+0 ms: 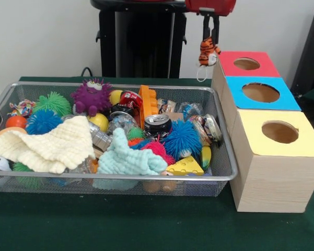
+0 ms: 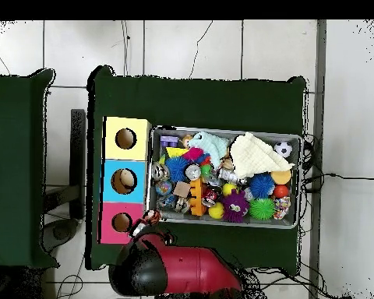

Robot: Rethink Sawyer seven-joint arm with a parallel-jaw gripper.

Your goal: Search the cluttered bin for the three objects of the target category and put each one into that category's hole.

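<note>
Claw [image 1: 209, 37]: you have it closed on a small tiger plush [image 1: 208, 52], orange with black stripes, dangling in the air just beside the red box [image 1: 261, 68] and above the worktop [image 1: 146, 225]. In the overhead view the plush hangs close to the red box's hole [image 2: 121, 223].

Boxes: red, then blue box [image 1: 282, 97], then yellow box [image 1: 303, 138], touching in a row, each with one round hole on top.

Wire bin [image 1: 219, 175]: just beside the boxes, on the green worktop. You will see in it a cream cloth [image 1: 52, 144], a mint cloth [image 1: 128, 159], a purple monster toy [image 1: 91, 95], blue spiky balls [image 1: 182, 138], a cheese wedge toy [image 1: 185, 166] and a soda can [image 1: 158, 124].
</note>
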